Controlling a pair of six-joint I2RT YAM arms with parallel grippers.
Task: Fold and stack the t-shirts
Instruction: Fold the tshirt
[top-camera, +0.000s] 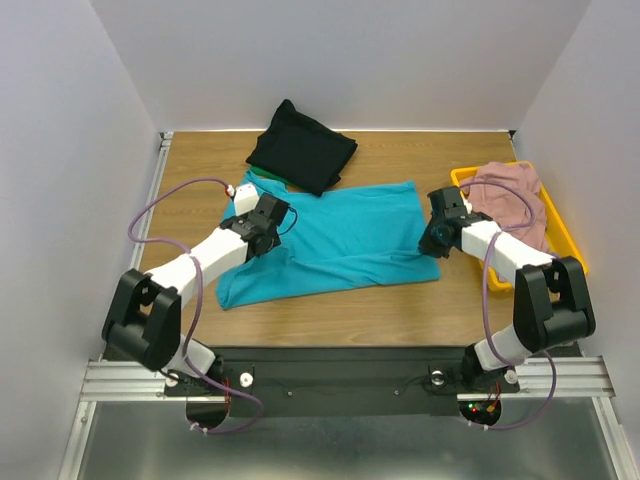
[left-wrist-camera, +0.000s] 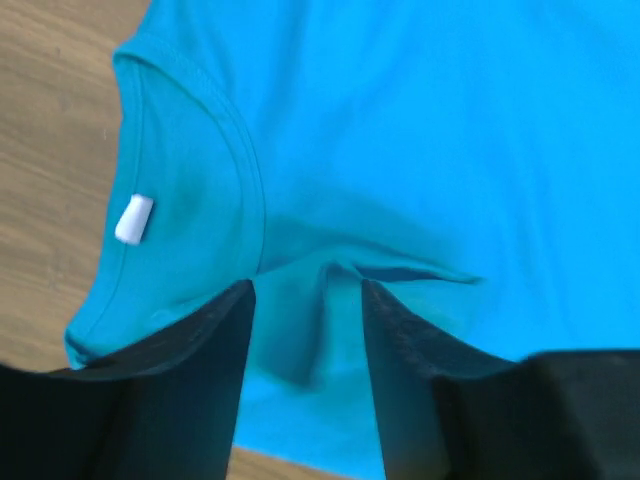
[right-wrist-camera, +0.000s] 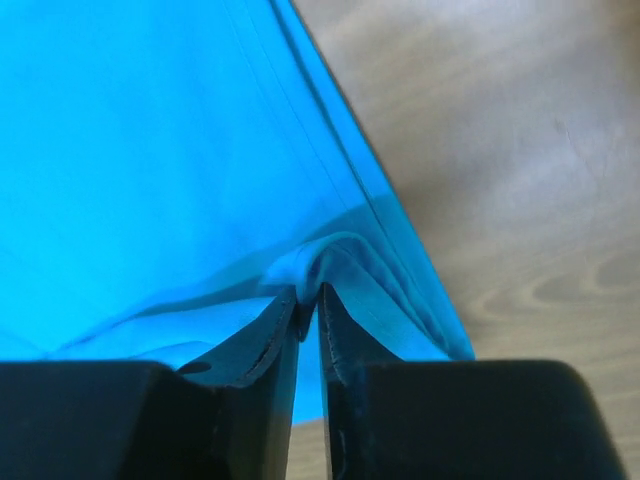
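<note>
The left gripper (left-wrist-camera: 305, 285) hangs with its jaws apart over the collar end of the teal soft fabric short-sleeved t-shirt (top-camera: 340, 240), which lies spread across the middle of the wooden tabletop (top-camera: 400, 310). At the shirt's right edge, the right gripper (right-wrist-camera: 308, 292) is just letting go of a raised fold of that fabric.

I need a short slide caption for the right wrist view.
Right gripper releasing a fold of the teal t-shirt near its edge, above the wooden table.

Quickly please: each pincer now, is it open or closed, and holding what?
Left pincer: open over the teal t-shirt, gripping nothing.
Right pincer: slightly open, letting go of a fold of the teal t-shirt.
</note>
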